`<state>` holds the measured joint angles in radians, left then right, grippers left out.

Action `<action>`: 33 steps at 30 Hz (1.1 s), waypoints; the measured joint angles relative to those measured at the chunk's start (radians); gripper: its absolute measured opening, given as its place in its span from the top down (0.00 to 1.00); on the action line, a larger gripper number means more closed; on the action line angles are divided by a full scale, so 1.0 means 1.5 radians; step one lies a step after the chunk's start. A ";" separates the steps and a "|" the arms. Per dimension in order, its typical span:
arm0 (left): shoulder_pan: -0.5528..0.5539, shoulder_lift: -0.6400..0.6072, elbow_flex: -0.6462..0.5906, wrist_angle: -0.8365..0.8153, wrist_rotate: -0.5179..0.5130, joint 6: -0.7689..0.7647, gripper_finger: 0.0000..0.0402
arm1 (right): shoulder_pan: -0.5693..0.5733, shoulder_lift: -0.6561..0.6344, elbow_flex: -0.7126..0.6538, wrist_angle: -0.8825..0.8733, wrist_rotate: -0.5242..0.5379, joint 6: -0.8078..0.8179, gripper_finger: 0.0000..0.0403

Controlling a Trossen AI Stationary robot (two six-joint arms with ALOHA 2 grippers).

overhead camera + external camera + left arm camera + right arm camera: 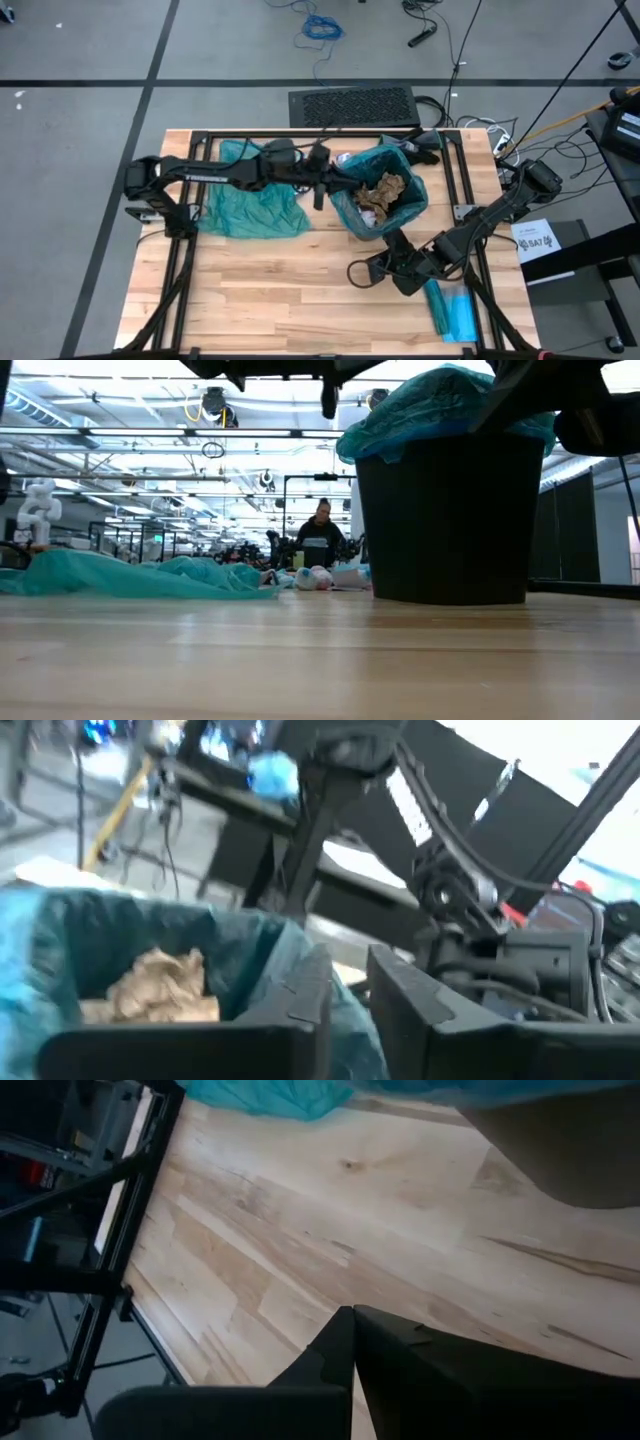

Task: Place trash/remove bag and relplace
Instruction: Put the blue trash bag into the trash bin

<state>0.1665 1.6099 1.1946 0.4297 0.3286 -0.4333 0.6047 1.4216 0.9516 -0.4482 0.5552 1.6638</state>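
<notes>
Looking down on the rig, quick rundown:

Bin: black trash bin lined with a teal bag, standing toward the far-right part of the wooden worktop. In the low view the bag's edge is folded over the rim and puffs up above it.

Trash: crumpled brown paper wads sit inside the lined bin, with a bit of white paper next to them. A few more small white and pale wads lie on the worktop just left of the bin, seen from table height.

Left gripper: the left gripper reaches in from the left and hovers at the bin's left rim. In its wrist view the jaws stand slightly apart with nothing between them, brown paper just beyond.

Right gripper: the right gripper is low over the worktop, near side of the bin, jaws pressed together and empty.

Spare bag: a loose teal bag is spread flat on the worktop left of the bin, under the left arm.

Blue packet: flat blue plastic packet lies near the front right edge.

Background: a person is far off in the room.
</notes>
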 joint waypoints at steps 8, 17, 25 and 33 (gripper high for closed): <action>0.012 0.018 0.143 -0.387 0.016 0.117 0.76 | -0.003 0.000 0.000 0.002 0.002 -0.002 1.00; 0.065 0.016 0.308 -0.672 -0.215 0.278 0.76 | -0.003 0.000 0.000 -0.003 0.049 -0.006 1.00; 0.202 0.039 0.316 -0.801 -0.224 0.206 0.76 | -0.003 0.000 0.000 -0.003 0.054 -0.001 1.00; 0.270 0.108 0.315 -0.822 -0.184 0.193 0.75 | -0.015 0.000 0.000 -0.003 0.053 0.000 1.00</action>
<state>0.5710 1.7714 1.6678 -0.8026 0.0528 -0.1436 0.5818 1.4220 0.9516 -0.4522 0.6351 1.6634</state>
